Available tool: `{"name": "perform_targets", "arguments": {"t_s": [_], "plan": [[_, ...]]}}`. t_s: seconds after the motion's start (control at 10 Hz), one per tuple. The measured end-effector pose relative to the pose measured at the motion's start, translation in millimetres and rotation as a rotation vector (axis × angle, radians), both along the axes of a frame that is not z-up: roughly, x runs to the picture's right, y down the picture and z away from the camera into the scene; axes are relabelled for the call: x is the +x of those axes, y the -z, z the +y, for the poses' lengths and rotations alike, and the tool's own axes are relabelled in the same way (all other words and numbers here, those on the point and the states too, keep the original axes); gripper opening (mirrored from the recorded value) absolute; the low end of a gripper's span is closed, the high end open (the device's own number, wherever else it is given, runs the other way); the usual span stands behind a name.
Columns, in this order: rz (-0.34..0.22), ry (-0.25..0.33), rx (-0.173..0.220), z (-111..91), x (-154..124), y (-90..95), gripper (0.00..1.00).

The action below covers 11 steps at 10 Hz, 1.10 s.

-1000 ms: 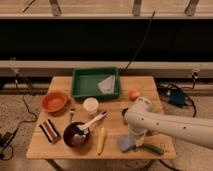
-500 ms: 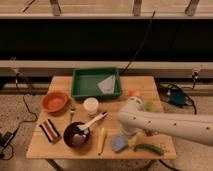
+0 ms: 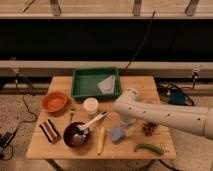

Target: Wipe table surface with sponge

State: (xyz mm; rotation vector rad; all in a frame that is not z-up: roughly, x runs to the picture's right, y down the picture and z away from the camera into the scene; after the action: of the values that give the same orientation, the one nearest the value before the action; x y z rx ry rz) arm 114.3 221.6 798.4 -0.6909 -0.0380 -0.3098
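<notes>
From where I stand, the white arm [image 3: 165, 116] reaches in from the right side across the light wooden plank bench [image 3: 145, 86]. It bends down near the middle of the front half. Its pale hand [image 3: 123, 127] comes down under the elbow onto the small flat blue-grey rectangular sponge [image 3: 117, 134]. The fingers are closed tight and appear to pinch the sponge at its upper right edge. The sponge lies flat on the wood near the front edge.

Just left of the sponge lies a long yellow thing [image 3: 101, 141]. Beyond that is a dark round bowl [image 3: 75, 136] with a white utensil [image 3: 93, 122] leaning out of it. A red-and-white striped dark block [image 3: 49, 130] sits at the front left. Behind it are an orange bowl [image 3: 54, 101] and a white round cup [image 3: 90, 106].

At the back stands a green plastic tray [image 3: 76, 85] with a pale grey folded cloth [image 3: 106, 85] inside. To the right of the sponge are a brown spiky clump [image 3: 149, 128] and a curved green vegetable [image 3: 148, 148].
</notes>
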Motion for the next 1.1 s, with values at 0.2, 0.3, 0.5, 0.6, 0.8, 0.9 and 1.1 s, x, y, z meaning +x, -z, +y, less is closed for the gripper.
{"name": "perform_targets", "arguments": {"t_s": [0.2, 0.3, 0.5, 0.6, 0.8, 0.9, 1.1], "plan": [[0.031, -0.01, 0.008, -4, 13, -2.8, 0.0], [0.043, -0.017, 0.011, -4, 21, -3.8, 0.0], [0.076, -0.031, 0.014, -4, 46, -5.0, 0.0], [0.084, -0.035, 0.012, -1, 54, -5.5, 0.0], [0.099, -0.039, 0.004, 10, 69, -2.6, 0.0], [0.095, -0.035, 0.003, 19, 71, -0.2, 0.0], [0.087, -0.029, -0.017, 41, 72, 10.4, 0.0]]}}
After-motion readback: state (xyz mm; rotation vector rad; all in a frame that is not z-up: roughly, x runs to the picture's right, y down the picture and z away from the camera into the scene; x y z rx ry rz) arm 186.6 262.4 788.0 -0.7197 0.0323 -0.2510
